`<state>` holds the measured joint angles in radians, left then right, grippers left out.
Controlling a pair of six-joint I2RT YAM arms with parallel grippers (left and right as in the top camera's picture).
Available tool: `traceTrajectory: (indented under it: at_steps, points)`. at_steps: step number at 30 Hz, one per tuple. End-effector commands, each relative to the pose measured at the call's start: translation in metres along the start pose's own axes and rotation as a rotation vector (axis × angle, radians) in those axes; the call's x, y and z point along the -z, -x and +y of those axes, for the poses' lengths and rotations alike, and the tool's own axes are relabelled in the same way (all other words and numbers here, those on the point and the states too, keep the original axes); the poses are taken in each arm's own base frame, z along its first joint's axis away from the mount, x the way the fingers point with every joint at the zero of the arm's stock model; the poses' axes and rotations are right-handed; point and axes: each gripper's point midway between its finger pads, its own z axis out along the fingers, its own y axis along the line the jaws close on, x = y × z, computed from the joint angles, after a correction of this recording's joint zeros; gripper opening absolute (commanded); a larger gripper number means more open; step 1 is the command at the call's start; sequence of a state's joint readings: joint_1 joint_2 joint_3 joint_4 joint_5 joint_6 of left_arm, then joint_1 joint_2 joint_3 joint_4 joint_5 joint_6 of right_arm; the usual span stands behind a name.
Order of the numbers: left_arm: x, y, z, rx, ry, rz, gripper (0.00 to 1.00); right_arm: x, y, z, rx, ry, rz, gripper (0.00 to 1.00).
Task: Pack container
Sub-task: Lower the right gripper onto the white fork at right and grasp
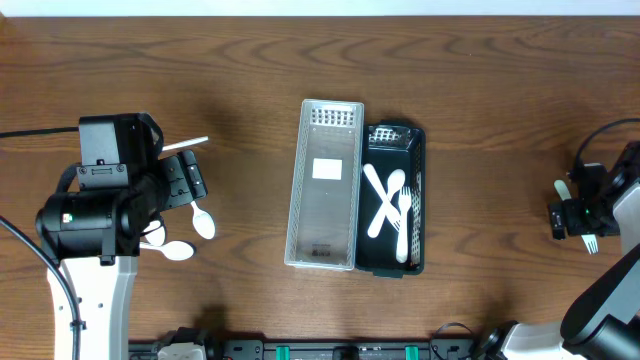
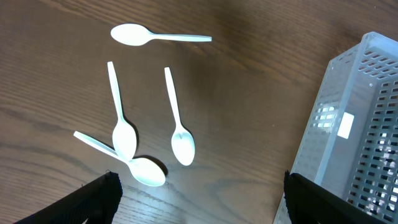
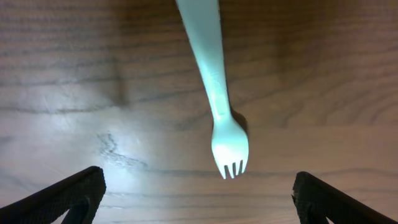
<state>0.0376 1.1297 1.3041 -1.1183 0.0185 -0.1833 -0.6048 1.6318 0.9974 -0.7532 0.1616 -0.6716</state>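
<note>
Wooden table (image 1: 480,60): both jaws gape wide; the left arm (image 1: 90,215) seemingly covers some spoons (image 1: 203,222).

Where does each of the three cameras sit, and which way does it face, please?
Overhead: above the table, looking straight down at the clear crate and black tray; left arm and right arm show.
Left wrist: on the left arm, facing down at four spoons; open left pincer tips show.
Right wrist: on the right arm, facing down at a fork; open right pincer tips show.
Shared: overhead and left wrist both see the clear crate and spoons.
</note>
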Motion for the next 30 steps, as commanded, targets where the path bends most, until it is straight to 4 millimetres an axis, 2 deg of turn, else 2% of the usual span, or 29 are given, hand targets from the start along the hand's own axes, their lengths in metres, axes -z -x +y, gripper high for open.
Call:
traceTrajectory:
  at_steps: [1,5,16,23,30]
  points:
    - [0.004,0.004,0.003,-0.001,0.009,-0.020,0.86,-0.014,-0.011,0.000,0.109,0.030,0.049,0.99]
    - [0.004,0.004,0.003,-0.001,0.009,-0.020,0.86,-0.029,-0.016,0.003,0.108,0.060,0.080,0.99]
    - [0.004,0.004,0.003,-0.001,0.009,-0.020,0.86,-0.053,-0.025,0.005,0.083,0.138,0.088,0.99]
    - [0.004,0.004,0.003,-0.001,0.009,-0.020,0.86,-0.059,-0.022,0.004,0.069,0.156,0.063,0.97]
    - [0.004,0.004,0.003,-0.001,0.009,-0.020,0.86,-0.060,-0.020,0.007,0.025,0.218,0.002,0.89]
